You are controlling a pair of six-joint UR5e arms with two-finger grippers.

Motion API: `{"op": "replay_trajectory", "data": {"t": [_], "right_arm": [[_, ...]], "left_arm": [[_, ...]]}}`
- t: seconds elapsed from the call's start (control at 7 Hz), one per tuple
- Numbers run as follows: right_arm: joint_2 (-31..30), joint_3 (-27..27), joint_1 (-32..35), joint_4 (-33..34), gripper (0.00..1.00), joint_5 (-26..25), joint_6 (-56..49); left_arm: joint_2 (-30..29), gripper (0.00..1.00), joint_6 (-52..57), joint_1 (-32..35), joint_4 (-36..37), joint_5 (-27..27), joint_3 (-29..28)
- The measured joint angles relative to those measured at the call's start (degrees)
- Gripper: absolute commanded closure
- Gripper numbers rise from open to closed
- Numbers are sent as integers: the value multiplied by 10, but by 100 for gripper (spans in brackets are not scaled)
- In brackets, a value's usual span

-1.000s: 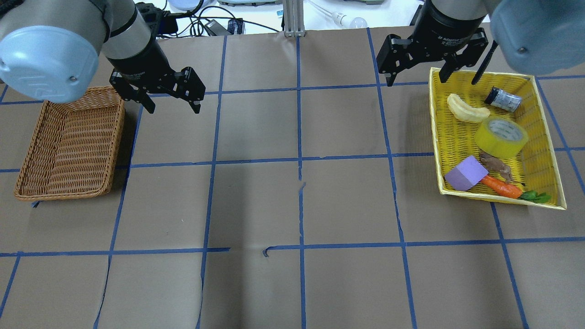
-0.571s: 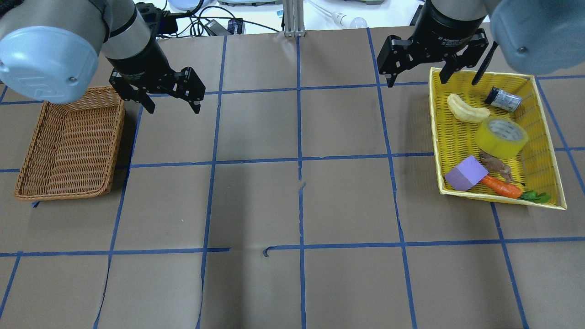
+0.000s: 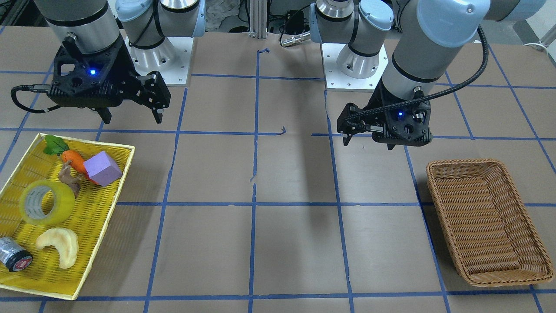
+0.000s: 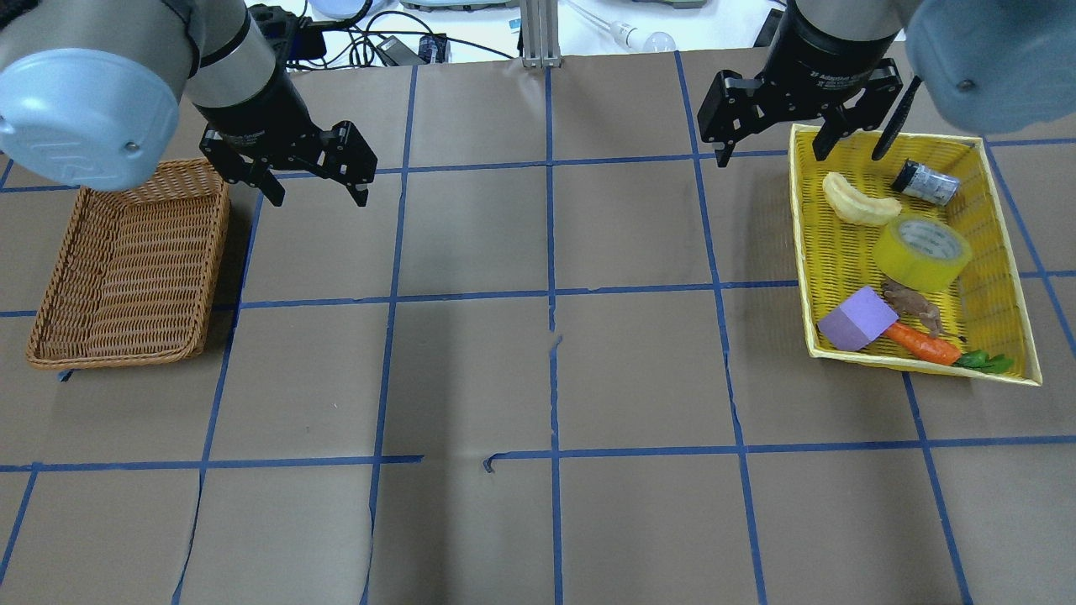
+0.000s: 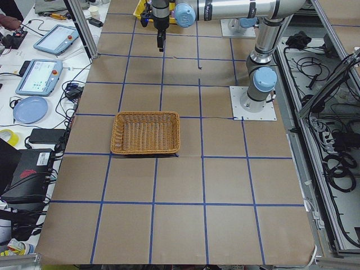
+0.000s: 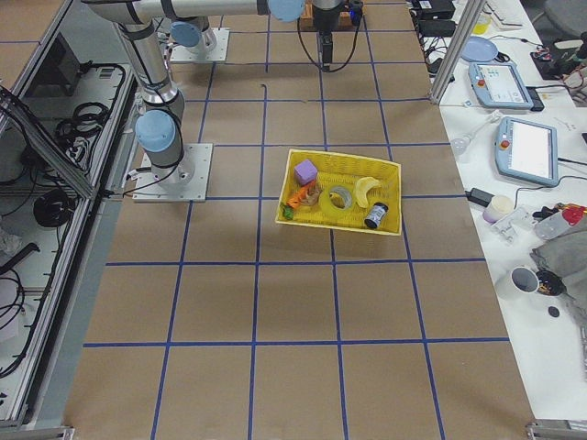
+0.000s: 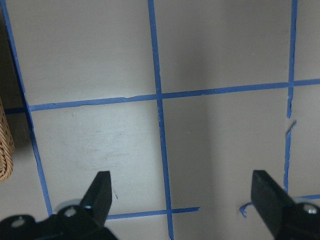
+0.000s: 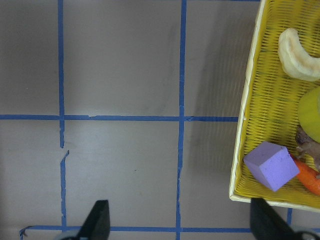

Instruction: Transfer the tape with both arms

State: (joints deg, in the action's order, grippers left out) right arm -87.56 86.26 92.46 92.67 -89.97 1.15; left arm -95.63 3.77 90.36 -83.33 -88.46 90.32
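The tape (image 4: 920,252) is a wide yellow roll with a grey-white core. It lies in the yellow tray (image 4: 803,252) at the table's right, and also shows in the front view (image 3: 47,203) and the right side view (image 6: 341,197). My right gripper (image 4: 769,155) is open and empty, hovering over the table at the tray's far left corner, apart from the tape. My left gripper (image 4: 319,200) is open and empty, above the table just right of the wicker basket (image 4: 126,269). Both wrist views show open jaws over the table, the right one also part of the yellow tray.
In the tray with the tape lie a banana (image 4: 857,202), a small dark cylinder (image 4: 925,182), a purple block (image 4: 857,318), a carrot (image 4: 925,343) and a brown toy figure (image 4: 912,304). The wicker basket holds nothing. Cables and devices lie beyond the table's far edge.
My right gripper has shifted slightly to the right, toward the tray's far corner. The left gripper has barely moved. Both stay open.
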Motion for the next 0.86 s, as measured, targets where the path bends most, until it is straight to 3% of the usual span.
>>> {"op": "replay_trajectory", "data": {"t": [0.86], "right_arm": [[2, -4, -8, -4, 0, 4, -4]], "left_arm": [[0, 0, 0, 0, 0, 0, 4]]}}
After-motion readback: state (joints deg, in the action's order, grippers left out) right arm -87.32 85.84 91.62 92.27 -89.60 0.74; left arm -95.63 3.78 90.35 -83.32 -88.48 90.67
